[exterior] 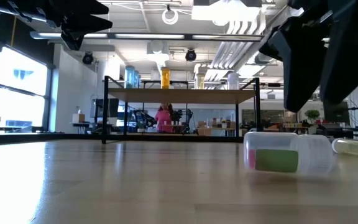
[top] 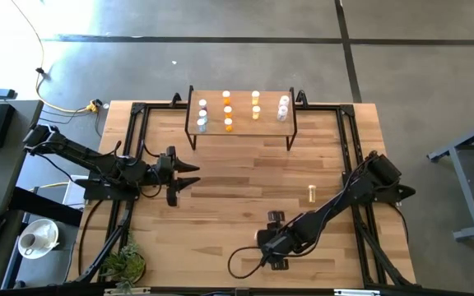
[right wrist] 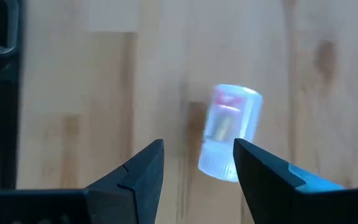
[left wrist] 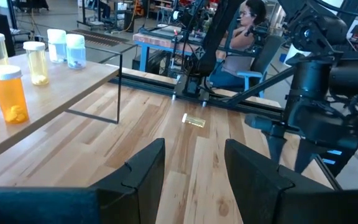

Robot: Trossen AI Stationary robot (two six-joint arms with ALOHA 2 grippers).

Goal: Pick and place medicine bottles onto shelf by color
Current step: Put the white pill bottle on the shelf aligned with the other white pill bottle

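The shelf (top: 241, 134) stands at the table's far middle on thin black legs, with several orange, yellow and pale medicine bottles (top: 227, 111) upright on its top. In the left wrist view an orange bottle (left wrist: 8, 93) stands nearest. A pale clear bottle (right wrist: 230, 132) with a pink and green label lies on its side on the table (exterior: 288, 157). My right gripper (right wrist: 197, 152) hangs open just above it, pointing steeply down, near the table's front (top: 274, 219). A yellow bottle (top: 312, 194) lies on its side farther right. My left gripper (top: 194, 175) waits open at the left, held level.
Black frame rails (top: 348, 140) run along the table's left and right sides. A loose black cable (top: 245, 261) curls by the near edge under the right arm. A small plant (top: 124, 263) sits at the near left corner. A person (left wrist: 247, 25) sits beyond the table.
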